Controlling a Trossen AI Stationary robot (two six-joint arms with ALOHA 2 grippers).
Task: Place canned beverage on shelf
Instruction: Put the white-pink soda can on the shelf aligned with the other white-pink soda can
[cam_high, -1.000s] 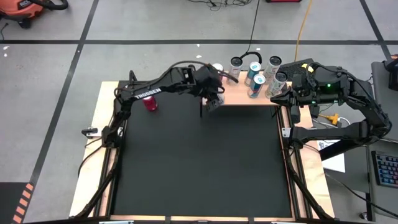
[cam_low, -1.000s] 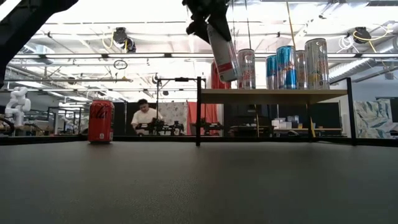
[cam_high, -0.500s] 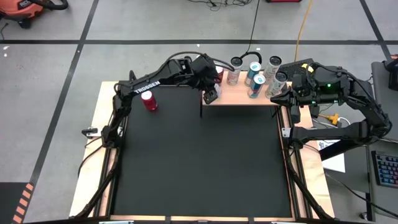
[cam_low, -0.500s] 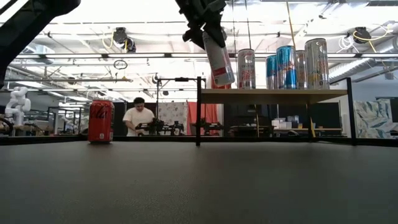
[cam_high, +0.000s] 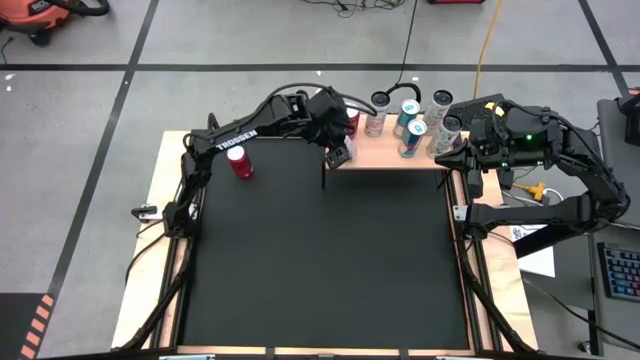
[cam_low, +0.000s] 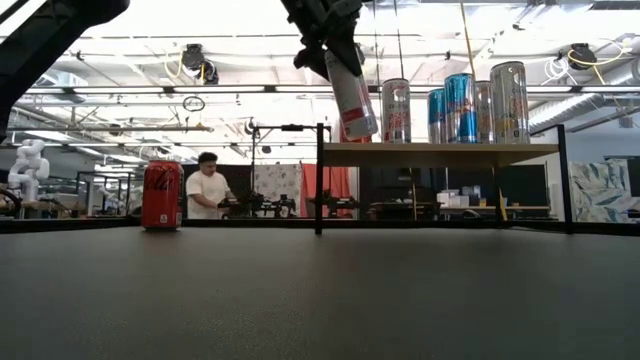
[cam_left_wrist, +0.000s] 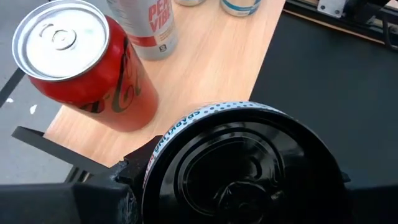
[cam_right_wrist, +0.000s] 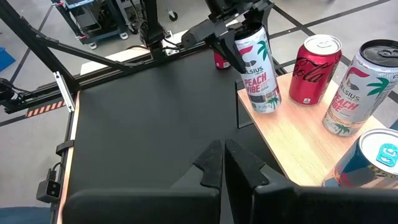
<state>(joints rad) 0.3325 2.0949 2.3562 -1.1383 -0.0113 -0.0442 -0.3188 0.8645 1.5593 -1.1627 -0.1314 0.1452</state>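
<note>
My left fingers (cam_right_wrist: 239, 38) clasp a tall white can (cam_right_wrist: 256, 70), tilted and hanging just above the shelf's (cam_right_wrist: 298, 134) near corner beside a red can (cam_right_wrist: 315, 70). My right fingers (cam_right_wrist: 222, 163), pressed together and empty, wait at the shelf's far end.

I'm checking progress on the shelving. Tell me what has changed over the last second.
The left gripper, jaws closed on the tilted white Peach Vibe can, held it over the front-left corner of the pale-wood shelf. The cans standing there, the red cola can on the table and the right gripper stayed put.
</note>
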